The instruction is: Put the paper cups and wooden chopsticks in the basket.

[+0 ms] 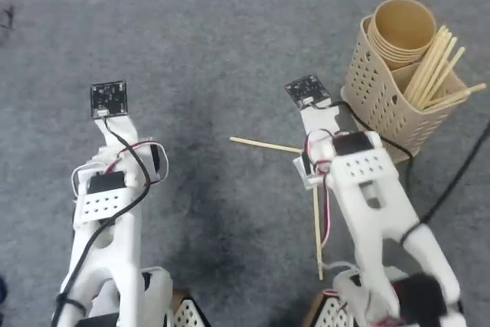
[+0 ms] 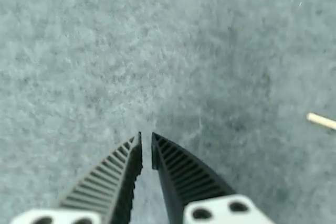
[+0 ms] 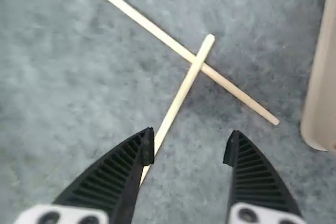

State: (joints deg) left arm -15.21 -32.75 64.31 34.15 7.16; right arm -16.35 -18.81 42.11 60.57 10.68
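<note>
At the far right corner of the grey felt-covered desk [image 1: 214,59] stands the beige perforated plastic basket [image 1: 383,97], close to the surface's far edge. It holds a nested stack of tan paper cups [image 1: 402,28] and a bundle of pale wooden chopsticks [image 1: 440,70] leaning out over its rim. Two more light wooden chopsticks lie loose on the desk just beside the basket's near side. One loose chopstick [image 3: 173,45] lies crosswise and the other loose chopstick [image 3: 184,90] crosses it near its tip. The right gripper [image 3: 189,148] hovers over them with its jaws spread wide, holding nothing, one finger just beside the second stick. The left gripper [image 2: 146,153] hangs well apart over bare felt, jaws nearly together around nothing. Open grey surface stretches between the two arms.
</note>
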